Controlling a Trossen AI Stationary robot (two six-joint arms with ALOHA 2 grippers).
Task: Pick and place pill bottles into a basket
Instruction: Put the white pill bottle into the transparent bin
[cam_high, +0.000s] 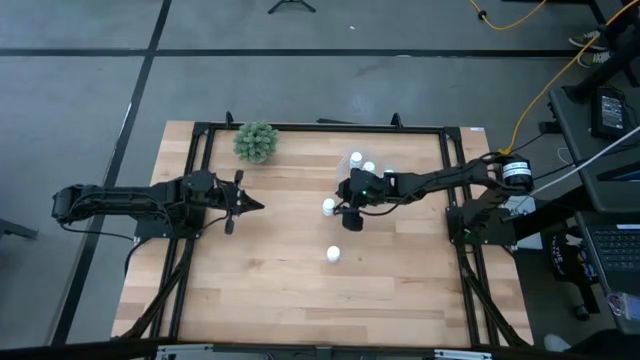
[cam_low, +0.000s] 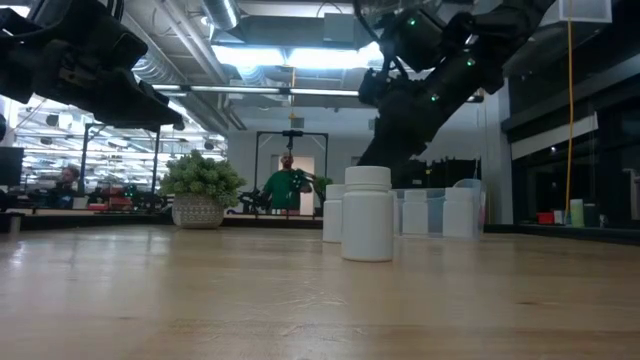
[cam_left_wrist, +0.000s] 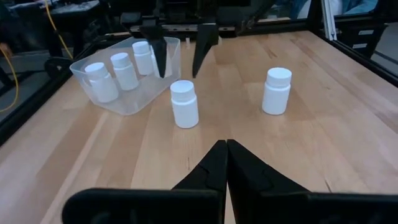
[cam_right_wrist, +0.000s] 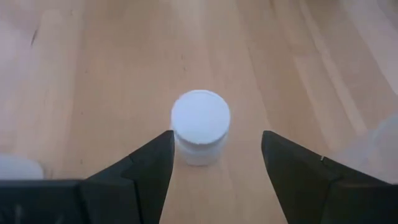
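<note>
Wood table (cam_high: 300, 290) | right pincer (cam_right_wrist: 216, 162) wide above bottle (cam_right_wrist: 200, 126) | left pincer (cam_left_wrist: 226, 147) closed | basket (cam_left_wrist: 127, 102) clear only in left wrist view

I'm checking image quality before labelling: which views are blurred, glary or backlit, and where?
Right wrist view: bottle cap sharp, tabletop edges and corners smeared. Low view: bright ceiling lights behind leave the right arm's gripper a dark silhouette; the nearest bottle is crisp. Left wrist view: basket and bottles clear. High view: even light, faint shadows.
</note>
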